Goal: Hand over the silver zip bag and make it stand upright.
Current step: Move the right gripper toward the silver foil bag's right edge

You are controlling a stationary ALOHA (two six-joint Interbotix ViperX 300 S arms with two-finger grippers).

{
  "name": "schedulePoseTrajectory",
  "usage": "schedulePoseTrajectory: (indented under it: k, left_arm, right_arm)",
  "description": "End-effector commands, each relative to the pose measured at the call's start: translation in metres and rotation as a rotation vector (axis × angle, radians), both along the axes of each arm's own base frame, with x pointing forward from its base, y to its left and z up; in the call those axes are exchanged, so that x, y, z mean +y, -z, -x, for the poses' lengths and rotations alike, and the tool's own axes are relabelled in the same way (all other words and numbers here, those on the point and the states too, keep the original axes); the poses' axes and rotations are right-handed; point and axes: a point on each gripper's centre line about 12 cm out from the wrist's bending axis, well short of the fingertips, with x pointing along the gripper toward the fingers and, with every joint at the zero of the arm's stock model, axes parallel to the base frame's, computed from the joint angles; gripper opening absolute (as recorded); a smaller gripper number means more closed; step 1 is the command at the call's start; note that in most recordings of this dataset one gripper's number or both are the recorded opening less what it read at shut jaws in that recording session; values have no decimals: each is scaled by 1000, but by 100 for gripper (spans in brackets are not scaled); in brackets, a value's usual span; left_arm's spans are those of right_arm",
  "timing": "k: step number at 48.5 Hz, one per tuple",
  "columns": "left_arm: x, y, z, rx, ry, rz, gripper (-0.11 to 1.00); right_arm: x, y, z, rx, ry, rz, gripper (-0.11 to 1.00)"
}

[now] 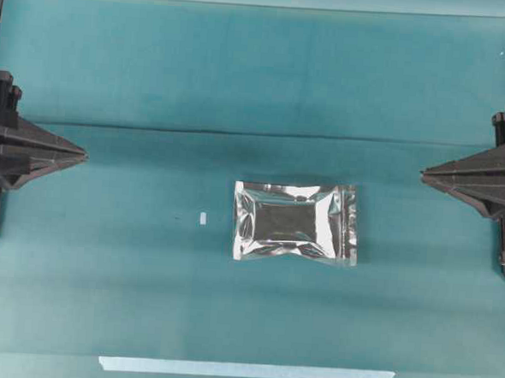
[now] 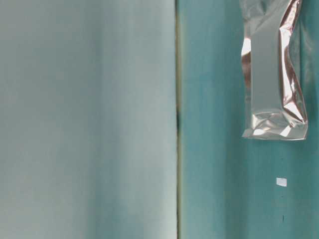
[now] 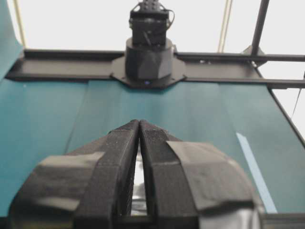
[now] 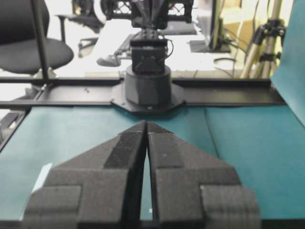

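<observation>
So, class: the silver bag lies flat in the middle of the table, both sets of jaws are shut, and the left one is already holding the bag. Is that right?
Not quite. The overhead view shows the left gripper holds nothing; it sits well apart from the silver bag. The rest is right.

Left gripper: matte black wedge-shaped plastic fingers, textured black grip strips inside, dark tape patches outside. Right gripper: same black wedge build, apparently untaped. Opposing black arm base: faceted pedestal, cabled.

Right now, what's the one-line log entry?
silver zip bag: flat, table centre, untouched | left gripper: shut, empty | right gripper: shut, empty | handover: not started
</observation>
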Motion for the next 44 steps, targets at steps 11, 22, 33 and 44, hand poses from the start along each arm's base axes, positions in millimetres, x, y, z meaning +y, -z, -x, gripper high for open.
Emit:
schedulePoseTrajectory:
  k: [11, 22, 33, 44]
  left_arm:
    - [5, -22, -22, -7, -25, -20, -1]
    - [6, -22, -39, 25, -23, -18, -1]
    - [5, -15, -49, 63, -19, -7, -1]
    - [6, -11, -55, 84, -21, -6, -1]
  right_arm:
    - [-2, 11, -8, 177, 22, -411, 0]
    - [-20, 23, -9, 235, 136, -797, 0]
    - [-34, 60, -6, 446, 296, -1110, 0]
    - [-44, 89, -3, 458, 447, -1390, 0]
